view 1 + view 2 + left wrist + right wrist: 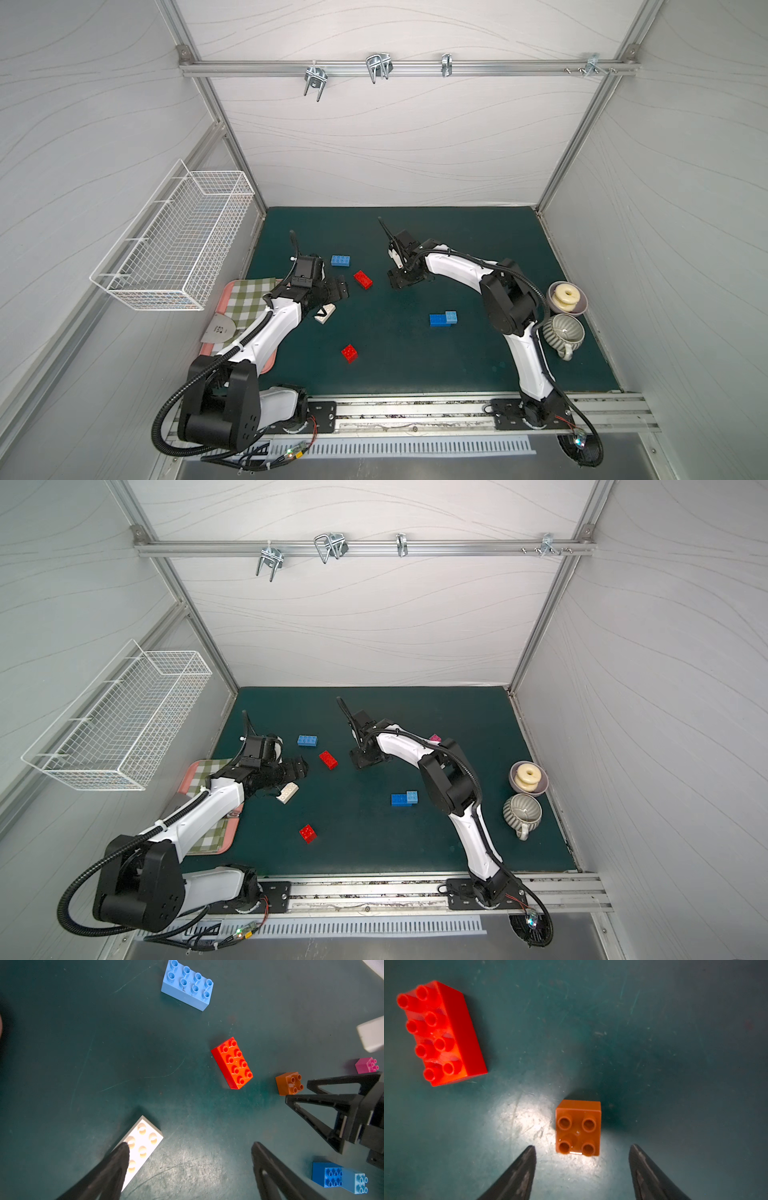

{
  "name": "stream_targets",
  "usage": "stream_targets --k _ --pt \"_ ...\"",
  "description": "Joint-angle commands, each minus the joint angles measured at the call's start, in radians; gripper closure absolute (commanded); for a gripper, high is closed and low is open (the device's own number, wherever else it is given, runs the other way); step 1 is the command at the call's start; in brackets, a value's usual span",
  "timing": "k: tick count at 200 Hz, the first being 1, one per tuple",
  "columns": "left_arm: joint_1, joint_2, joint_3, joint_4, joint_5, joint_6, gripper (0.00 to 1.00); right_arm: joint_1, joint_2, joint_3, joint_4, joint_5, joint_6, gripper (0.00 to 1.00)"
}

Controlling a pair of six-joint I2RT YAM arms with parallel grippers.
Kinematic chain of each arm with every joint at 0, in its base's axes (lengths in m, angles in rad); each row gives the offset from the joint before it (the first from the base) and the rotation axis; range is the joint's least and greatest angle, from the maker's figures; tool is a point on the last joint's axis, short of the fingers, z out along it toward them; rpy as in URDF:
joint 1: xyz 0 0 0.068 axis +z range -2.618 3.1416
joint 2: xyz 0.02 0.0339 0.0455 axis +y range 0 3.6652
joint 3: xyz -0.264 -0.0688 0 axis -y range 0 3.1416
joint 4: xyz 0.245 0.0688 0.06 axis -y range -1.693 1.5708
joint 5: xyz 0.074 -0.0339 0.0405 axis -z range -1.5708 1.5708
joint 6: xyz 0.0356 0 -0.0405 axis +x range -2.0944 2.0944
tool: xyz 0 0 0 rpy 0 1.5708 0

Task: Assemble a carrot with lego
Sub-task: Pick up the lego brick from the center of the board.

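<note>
No built carrot shows; the lego lies loose on the green mat. My right gripper [582, 1147] hangs open over an orange brick [578, 1127], whose near edge sits just between the fingertips without touching them. A red brick [440, 1032] lies beside it. My left gripper [190, 1145] is open and empty, one finger over a white brick [143, 1142]. Farther off lie a light-blue long brick [340, 260], a second red brick [349, 353], a blue brick joined to a small light-blue one [443, 319], and a pink brick [435, 737] behind the right arm.
A pink tray [224, 305] with a checked cloth lies at the mat's left edge under the left arm. A wire basket [174, 241] hangs on the left wall. A bowl [582, 305] with a doughnut and a striped mug [563, 332] stand at the right edge.
</note>
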Motion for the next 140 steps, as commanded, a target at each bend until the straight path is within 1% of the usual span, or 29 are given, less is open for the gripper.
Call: stream_targets --k 1,68,140 --pt "-0.005 -0.015 0.006 -0.002 0.001 0.003 0.08 0.019 0.034 0.042 -0.006 0.016 -0.034 0.32" --pt "-0.005 -0.018 0.004 -0.002 0.0 0.003 0.08 0.027 0.092 0.107 -0.023 0.042 -0.031 0.39" --pt "-0.004 -0.023 0.003 -0.006 -0.004 0.002 0.08 0.027 0.112 0.138 -0.031 0.06 -0.024 0.57"
